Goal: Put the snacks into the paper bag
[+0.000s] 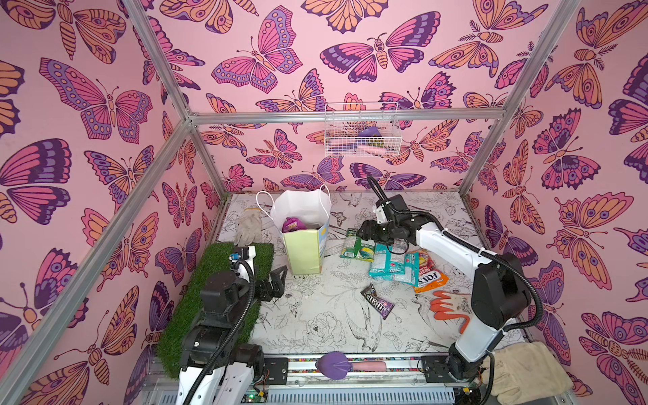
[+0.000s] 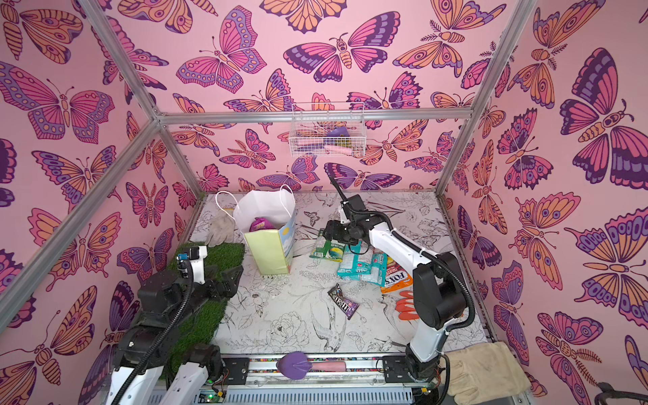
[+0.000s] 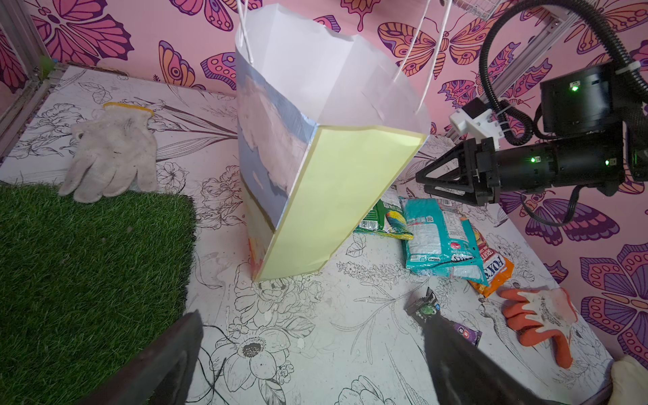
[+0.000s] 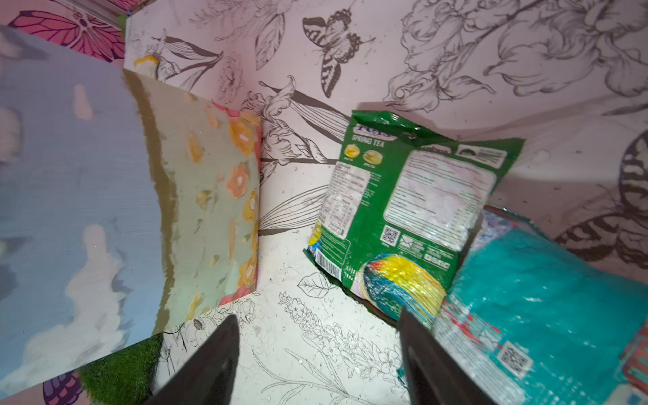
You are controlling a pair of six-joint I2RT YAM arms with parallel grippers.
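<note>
Now the right gripper [image 4: 317,315], spread and empty, hangs by the green packet [image 4: 403,196] lying near the paper bag [image 1: 303,250]; next it likely must drop and pinch that packet. The left gripper [image 1: 277,278] rests spread too.

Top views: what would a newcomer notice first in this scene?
Pink butterfly walls surround everything. The paper bag stands upright left of centre, a purple pouch inside. To its right, green and teal snack packets lie heaped under the open right hand.

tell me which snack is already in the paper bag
The purple pouch, inside the paper bag; the other packets lie on the table.
</note>
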